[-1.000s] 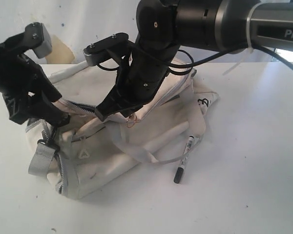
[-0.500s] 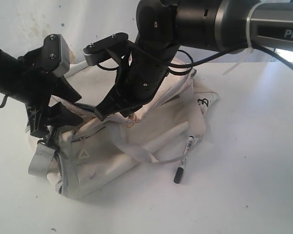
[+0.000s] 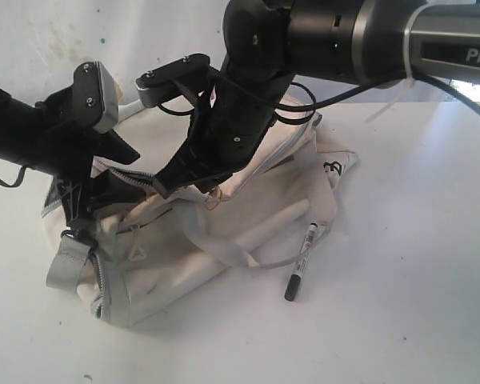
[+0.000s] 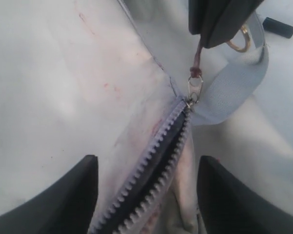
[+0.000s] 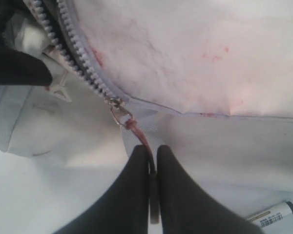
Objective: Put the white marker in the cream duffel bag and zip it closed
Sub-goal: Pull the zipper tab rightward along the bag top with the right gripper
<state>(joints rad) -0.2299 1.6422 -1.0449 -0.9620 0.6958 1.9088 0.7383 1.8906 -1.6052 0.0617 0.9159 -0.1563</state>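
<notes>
Cream smudged duffel bag [image 3: 264,204], grey toothed zipper [image 4: 144,170], slim marker [image 3: 304,260]

The white marker [image 3: 302,266] is lying beside the cream duffel bag [image 3: 172,268]; the left gripper [image 3: 116,171] and right gripper [image 3: 159,188] are hanging over its zipper [image 3: 138,178].

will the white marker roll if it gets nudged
Probably yes: the white marker is a slim round barrel lying flat on the smooth table. It looks stiff and likely light. The cream duffel bag close beside it might stop a roll that way.
</notes>
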